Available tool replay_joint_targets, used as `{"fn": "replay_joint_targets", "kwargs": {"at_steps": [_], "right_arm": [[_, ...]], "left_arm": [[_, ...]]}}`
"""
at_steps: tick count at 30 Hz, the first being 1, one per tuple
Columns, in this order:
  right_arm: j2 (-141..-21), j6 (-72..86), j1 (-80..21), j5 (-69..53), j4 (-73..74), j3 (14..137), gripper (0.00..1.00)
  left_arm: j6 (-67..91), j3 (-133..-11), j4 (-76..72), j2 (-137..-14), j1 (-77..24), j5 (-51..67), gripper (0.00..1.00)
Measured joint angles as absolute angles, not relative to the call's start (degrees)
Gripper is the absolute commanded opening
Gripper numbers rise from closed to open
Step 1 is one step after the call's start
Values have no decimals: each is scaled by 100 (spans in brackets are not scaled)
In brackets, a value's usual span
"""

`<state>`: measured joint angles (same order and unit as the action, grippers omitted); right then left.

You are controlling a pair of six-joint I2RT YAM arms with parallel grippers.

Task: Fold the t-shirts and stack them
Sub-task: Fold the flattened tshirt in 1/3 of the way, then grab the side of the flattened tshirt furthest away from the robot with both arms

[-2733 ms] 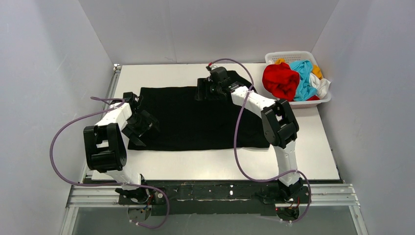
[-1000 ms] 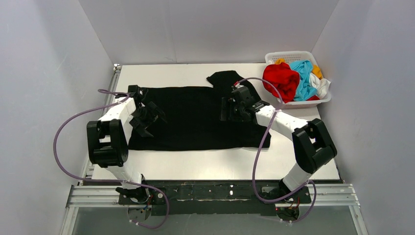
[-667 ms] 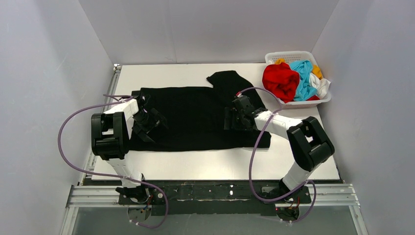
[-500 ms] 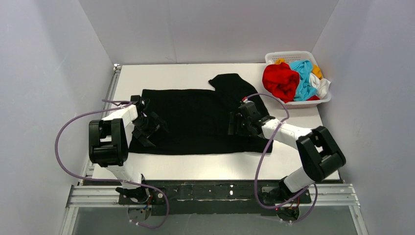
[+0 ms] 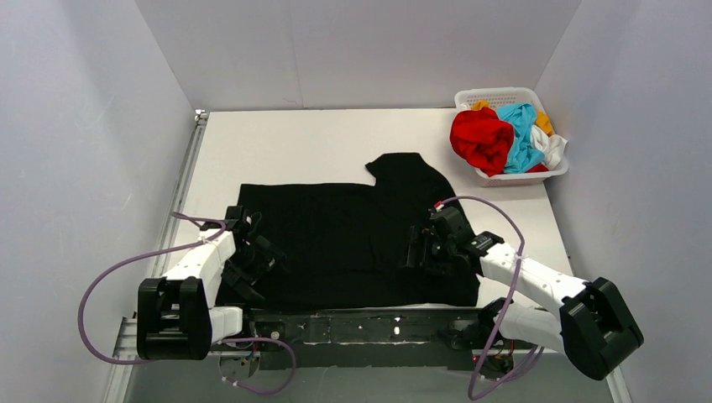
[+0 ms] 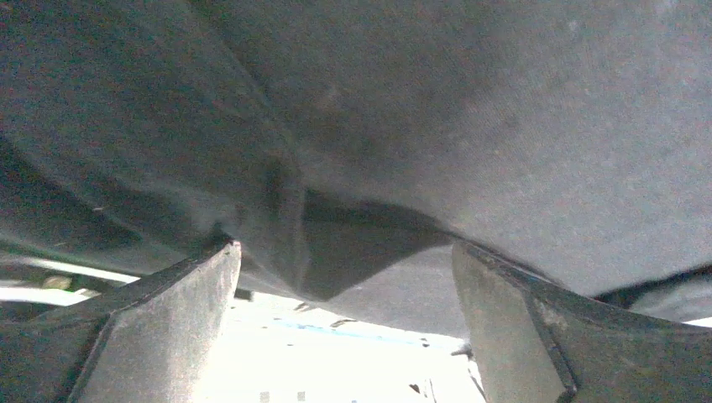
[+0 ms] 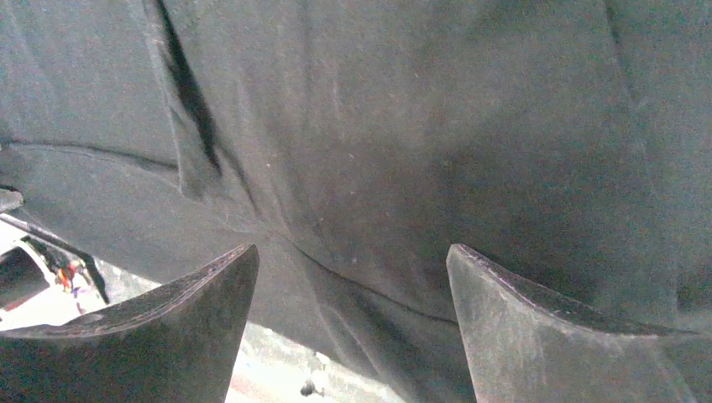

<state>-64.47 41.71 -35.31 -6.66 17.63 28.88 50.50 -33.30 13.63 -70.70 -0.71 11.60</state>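
The large black t-shirt point(image 5: 353, 243) lies spread flat on the white table point(image 5: 285, 143), its near hem at the table's front edge and one sleeve pointing to the far side. My left gripper point(image 5: 260, 264) rests on the shirt's left edge. In the left wrist view point(image 6: 344, 252) its jaws stand wide apart with black cloth point(image 6: 470, 109) beneath them. My right gripper point(image 5: 417, 249) rests on the shirt's right part. In the right wrist view point(image 7: 353, 248) its jaws are apart over the black cloth point(image 7: 420, 109). Red point(image 5: 480, 138), light blue point(image 5: 520, 134), white point(image 5: 554, 149) and orange-yellow point(image 5: 546, 122) shirts lie crumpled together at the far right.
The white lattice basket point(image 5: 504, 92) holding the coloured shirts stands at the far right corner. Grey walls close in the table on three sides. A black rail runs along the front edge by the arm bases.
Both grippers have moved toward the near edge, and the black shirt has slid with them from the middle of the table to the front edge.
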Motion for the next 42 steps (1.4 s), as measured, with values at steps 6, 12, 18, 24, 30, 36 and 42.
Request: {"fn": "replay_joint_targets", "kwargs": {"at_steps": [6,12,18,24,30,36,42], "right_arm": [[-5988,4689,-3625,-676,2644,2810,92],[-5907,4807,-3651,-126,3321,3041,97],[-5992,4580,-3649,521,3660,4320,98],[-6501,4160,-3415,947,3339,5741,98],[-7380,3789,-2877,1081,3044,6571,96],[-7679,3573,-2709,1011,3002,6576,94],[-7684,3516,-2696,991,2952,6383,93]], "left_arm": [[4921,-3446,1959,-7019,-91,421,98],[4877,-3741,2001,-7135,-91,193,98],[4842,-4711,2224,-6914,-91,-10,98],[4534,-6353,2423,-7509,34,-322,98],[4025,-8228,2001,-10022,672,-73,98],[3441,-10462,2112,-12481,888,43,98],[3166,-11222,2314,-13297,882,128,86]]}}
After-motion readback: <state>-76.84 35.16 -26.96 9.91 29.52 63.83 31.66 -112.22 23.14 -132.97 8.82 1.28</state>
